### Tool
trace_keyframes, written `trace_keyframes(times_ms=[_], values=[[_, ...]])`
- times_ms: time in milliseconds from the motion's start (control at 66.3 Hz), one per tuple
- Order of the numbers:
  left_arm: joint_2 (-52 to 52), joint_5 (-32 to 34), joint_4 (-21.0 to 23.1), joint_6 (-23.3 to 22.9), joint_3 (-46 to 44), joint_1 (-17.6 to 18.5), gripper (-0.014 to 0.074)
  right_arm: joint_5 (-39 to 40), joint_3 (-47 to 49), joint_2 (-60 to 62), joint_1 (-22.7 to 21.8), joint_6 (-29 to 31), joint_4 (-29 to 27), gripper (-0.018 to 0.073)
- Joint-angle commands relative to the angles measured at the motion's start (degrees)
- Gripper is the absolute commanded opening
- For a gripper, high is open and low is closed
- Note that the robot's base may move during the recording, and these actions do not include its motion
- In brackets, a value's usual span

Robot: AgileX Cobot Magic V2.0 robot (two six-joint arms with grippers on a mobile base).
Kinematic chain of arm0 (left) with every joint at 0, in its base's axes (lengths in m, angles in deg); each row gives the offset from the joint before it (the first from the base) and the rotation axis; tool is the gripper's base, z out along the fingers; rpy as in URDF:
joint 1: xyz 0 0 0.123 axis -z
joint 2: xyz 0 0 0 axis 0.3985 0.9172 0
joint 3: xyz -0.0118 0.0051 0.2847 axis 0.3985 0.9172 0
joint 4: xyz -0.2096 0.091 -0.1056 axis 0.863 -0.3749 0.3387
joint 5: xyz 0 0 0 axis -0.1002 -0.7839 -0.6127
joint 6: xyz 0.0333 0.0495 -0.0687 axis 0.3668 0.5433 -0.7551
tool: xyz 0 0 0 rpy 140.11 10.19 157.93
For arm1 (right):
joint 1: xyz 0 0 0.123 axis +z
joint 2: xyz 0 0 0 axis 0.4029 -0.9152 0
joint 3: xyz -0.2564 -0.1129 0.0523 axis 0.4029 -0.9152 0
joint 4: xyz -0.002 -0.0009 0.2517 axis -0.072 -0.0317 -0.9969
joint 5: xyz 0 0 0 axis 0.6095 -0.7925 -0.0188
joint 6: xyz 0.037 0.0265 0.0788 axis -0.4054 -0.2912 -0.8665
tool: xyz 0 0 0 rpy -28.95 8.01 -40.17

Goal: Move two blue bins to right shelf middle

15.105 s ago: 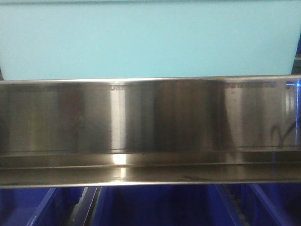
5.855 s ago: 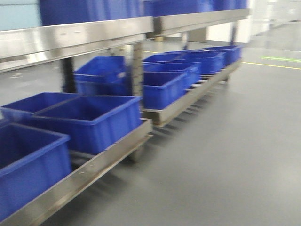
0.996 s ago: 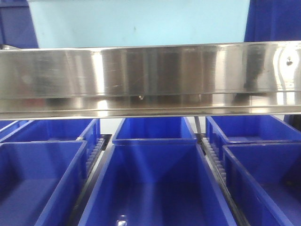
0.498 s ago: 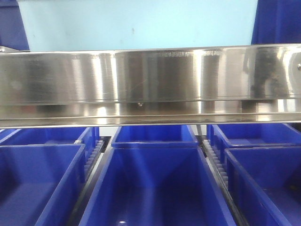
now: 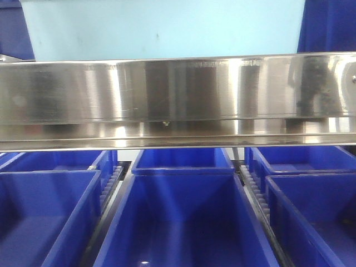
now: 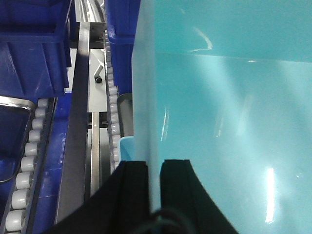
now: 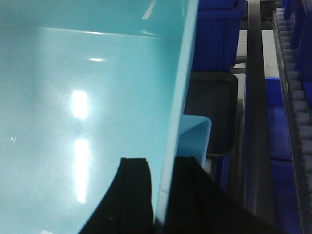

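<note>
Front-facing: pale bin (image 5: 167, 28) above steel shelf rail (image 5: 178, 94), dark bins (image 5: 183, 222) on the tier below. Left gripper (image 6: 154, 165) and right gripper (image 7: 161, 165) each clamp a bin wall.

Pale cyan bin (image 5: 167, 28), silver shelf rail (image 5: 178, 94), royal-blue bins (image 5: 183, 222).

**Front view.** Bright, even overhead lighting is recorded. Vertical glare bands and dark, smeared reflections are carried by the brushed steel shelf rail (image 5: 178, 100). A small highlight is seen low in the middle dark blue bin (image 5: 183, 222). Focus is slightly soft throughout.

**The 2 wrist views.** White specular patches are spread over the glossy wall of the pale blue bin (image 6: 234, 122), which is lit through its translucent plastic. The near gripper fingers (image 6: 129, 195) are rendered as unlit, blurred black silhouettes.
</note>
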Motion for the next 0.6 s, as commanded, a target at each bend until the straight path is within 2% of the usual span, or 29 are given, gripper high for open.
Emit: trace_keyframes(times_ms=[0,196,302,423,588], values=[[-0.8,2.7,-2.6,0.1,-0.7,-0.2,-0.0111,0.9,0.7,0.8,-0.4,1.6,1.6,-0.0166],[-0.5,2.0,-1.5,0.1,-0.7,-0.2,-0.0111,3.0,0.7,0.8,-0.4,1.6,2.0,-0.0166],[-0.3,-0.8,-0.9,0.2,0.9,-0.2,-0.0111,5.1,0.7,0.5,-0.4,1.6,5.2,-0.0166],[-0.3,7.0,-5.2,0.1,5.7,-0.2,-0.0111,6.0,0.5,-0.9,-0.4,0.6,9.4,-0.0166],[-0.3,16.3,-5.3,-0.9,13.0,-0.2,-0.0111,14.3,-3.3,-1.4,-0.4,-2.9,12.7,-0.0165]])
